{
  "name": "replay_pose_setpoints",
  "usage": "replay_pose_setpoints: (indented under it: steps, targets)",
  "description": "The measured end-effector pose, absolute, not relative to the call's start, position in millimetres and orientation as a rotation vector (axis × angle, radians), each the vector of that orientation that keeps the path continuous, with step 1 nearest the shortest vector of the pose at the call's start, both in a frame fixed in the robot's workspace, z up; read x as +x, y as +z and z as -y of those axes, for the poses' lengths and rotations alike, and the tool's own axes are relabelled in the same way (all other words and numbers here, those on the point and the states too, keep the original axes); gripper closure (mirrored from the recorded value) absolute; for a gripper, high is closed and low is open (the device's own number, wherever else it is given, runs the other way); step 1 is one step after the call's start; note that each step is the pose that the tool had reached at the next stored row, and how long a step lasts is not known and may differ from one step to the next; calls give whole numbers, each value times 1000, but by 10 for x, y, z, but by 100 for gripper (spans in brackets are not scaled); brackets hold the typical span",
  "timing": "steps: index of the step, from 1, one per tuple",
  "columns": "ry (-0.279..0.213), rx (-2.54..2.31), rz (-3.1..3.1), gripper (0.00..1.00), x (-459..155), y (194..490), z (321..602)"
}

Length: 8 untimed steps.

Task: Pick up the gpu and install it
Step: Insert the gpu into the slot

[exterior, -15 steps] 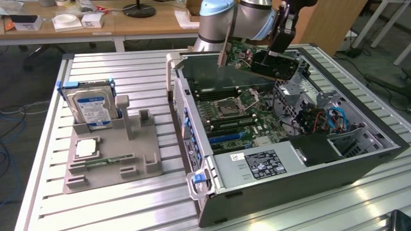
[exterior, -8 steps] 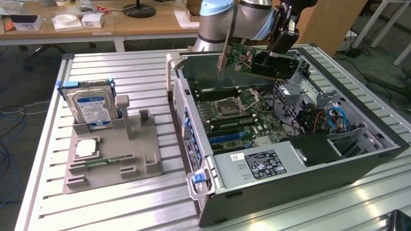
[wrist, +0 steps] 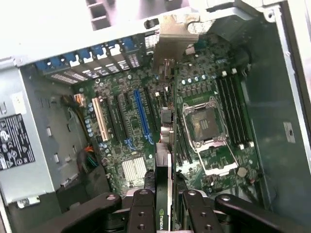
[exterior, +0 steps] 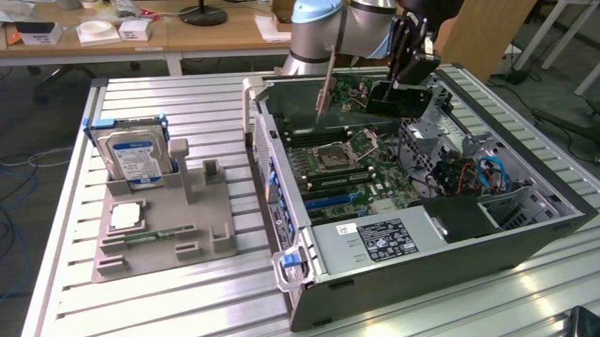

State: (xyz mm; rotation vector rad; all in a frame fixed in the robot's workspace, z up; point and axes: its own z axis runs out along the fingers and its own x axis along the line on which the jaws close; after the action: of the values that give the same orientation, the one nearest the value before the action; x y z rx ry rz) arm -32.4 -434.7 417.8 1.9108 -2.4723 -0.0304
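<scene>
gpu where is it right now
In the exterior view the gpu is held by the gripper above the motherboard of the open computer case, at its far end, silver bracket toward the exterior view's left.

This looks like a robotics lab or test workshop. A robot arm holds a gpu over an open computer case on a slatted aluminium bench, beside a grey fixture of loose parts. Behind stand cluttered wooden desks, and cables trail across the floor.
</scene>
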Motion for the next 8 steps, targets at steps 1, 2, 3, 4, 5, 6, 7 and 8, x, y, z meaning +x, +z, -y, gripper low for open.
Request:
replay_pose_setpoints:
  steps: [1,2,3,4,5,6,7,8]
  targets:
    - [-30,1933,2455,74,-324,4166,4347]
    - [-30,1998,2401,74,-324,4117,4348]
    - [-35,2030,2368,74,-324,4045,4384]
    - [-44,2039,2352,74,-324,3968,4485]
    - [-47,2046,2344,74,-324,3922,4517]
    - [-47,2053,2337,74,-326,3905,4517]
    - [-50,2062,2332,74,-326,3891,4518]
    - [-56,2075,2324,74,-326,3887,4518]
